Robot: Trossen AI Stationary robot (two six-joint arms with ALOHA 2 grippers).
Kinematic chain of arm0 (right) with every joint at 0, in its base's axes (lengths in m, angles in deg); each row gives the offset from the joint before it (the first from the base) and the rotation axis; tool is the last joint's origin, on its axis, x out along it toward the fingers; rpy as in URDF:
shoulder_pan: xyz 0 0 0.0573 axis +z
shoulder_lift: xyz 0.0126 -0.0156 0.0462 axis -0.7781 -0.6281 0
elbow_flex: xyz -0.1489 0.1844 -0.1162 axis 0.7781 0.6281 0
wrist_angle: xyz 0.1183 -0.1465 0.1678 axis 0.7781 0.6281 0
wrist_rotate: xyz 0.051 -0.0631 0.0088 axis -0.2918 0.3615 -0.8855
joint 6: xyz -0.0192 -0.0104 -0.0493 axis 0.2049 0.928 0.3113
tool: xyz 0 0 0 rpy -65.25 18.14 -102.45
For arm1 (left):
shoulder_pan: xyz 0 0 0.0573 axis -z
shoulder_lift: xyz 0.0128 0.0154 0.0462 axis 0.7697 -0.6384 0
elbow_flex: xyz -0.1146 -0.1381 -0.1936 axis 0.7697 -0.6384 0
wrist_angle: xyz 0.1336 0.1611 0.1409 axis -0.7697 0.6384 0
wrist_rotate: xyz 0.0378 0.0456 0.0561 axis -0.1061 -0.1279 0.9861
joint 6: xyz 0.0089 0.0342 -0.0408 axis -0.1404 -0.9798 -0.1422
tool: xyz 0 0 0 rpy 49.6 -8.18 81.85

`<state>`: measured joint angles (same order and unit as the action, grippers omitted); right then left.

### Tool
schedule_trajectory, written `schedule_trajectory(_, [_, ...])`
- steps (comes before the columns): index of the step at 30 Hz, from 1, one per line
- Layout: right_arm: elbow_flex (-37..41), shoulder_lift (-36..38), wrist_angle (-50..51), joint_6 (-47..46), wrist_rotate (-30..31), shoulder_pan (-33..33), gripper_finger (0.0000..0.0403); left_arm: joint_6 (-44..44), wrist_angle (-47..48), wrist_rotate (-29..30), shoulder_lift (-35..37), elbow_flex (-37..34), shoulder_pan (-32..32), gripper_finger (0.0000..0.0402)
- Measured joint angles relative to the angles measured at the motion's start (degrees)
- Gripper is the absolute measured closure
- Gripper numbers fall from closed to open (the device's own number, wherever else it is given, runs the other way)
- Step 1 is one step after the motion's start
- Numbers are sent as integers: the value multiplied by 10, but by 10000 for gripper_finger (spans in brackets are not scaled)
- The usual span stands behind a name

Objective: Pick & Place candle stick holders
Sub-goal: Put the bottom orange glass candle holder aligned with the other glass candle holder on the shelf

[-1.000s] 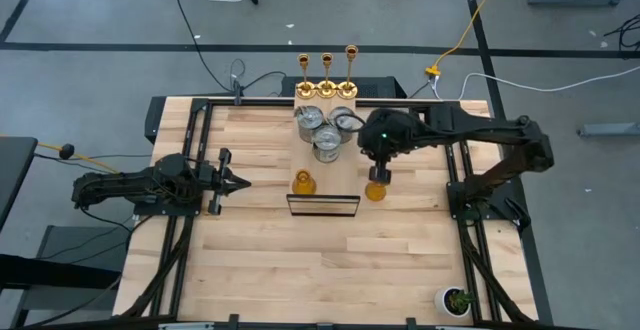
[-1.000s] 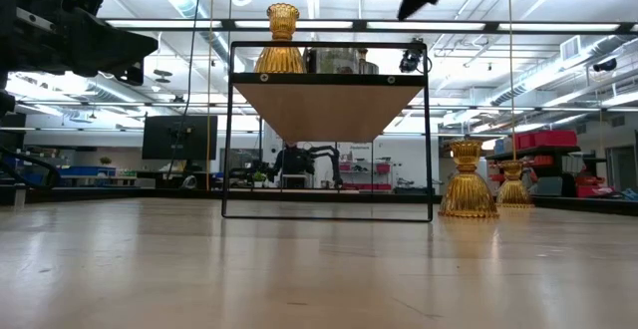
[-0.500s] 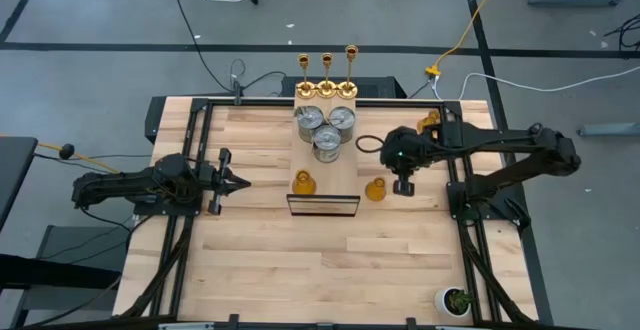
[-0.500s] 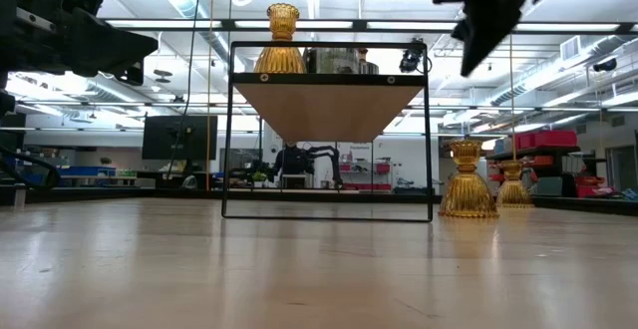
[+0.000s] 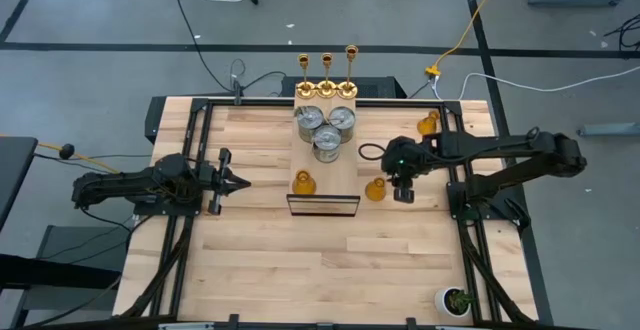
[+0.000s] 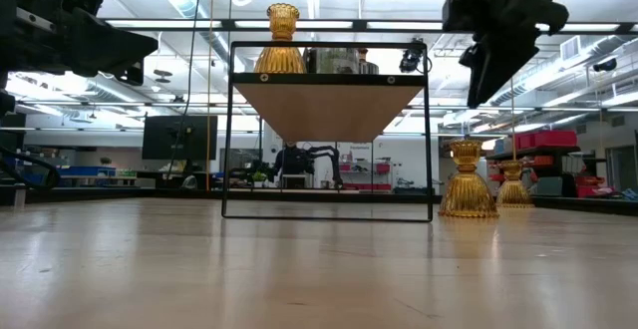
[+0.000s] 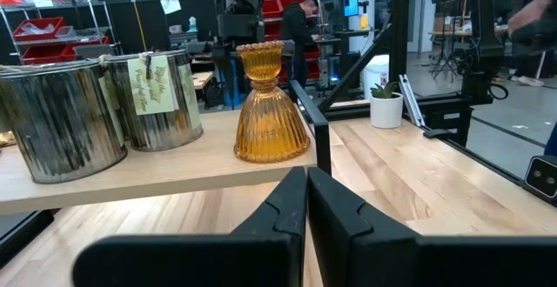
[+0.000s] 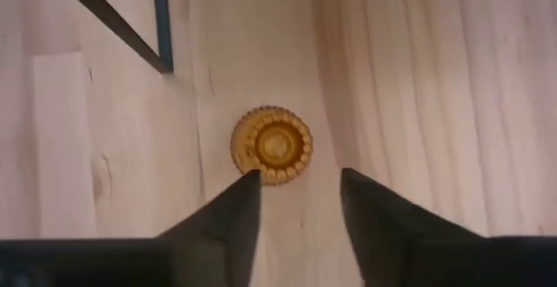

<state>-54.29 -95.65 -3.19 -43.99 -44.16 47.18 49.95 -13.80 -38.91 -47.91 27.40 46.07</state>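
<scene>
A raised wooden shelf (image 5: 340,175) on a black frame carries three gold candlesticks (image 5: 327,63) at its far end, three silver cans (image 5: 327,142) in the middle and an amber holder (image 5: 303,182) near its front. A second amber holder (image 5: 376,189) stands on the table right of the shelf, and a third (image 5: 428,123) at the far right. My right gripper (image 8: 300,183) hangs open above the second holder (image 8: 271,145), pointing steeply down, clear of it. My left gripper (image 5: 235,182) waits shut at the left, level, facing the shelf.
The shelf's black frame leg (image 8: 161,26) stands close beside the holder on the table. A small potted plant (image 5: 458,300) sits at the table's near right corner. Black rails (image 5: 200,170) run along the table's left and right sides.
My right gripper has come down and drawn back toward the table's right edge, from beside the shelf to a spot just right of the amber holder on the table. The holder has stayed in place.
</scene>
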Motion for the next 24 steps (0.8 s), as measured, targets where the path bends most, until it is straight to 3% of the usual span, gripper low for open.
schedule_trajectory(12, [55,-4,-95,-4,-2,0,100,0,0,0,0,0,0,383])
schedule_trajectory(18, [84,-17,-139,-13,-3,0,63,0,0,0,0,0,0,383])
schedule_trajectory(24, [100,-28,-166,-10,-18,0,51,0,0,0,0,0,0,383])
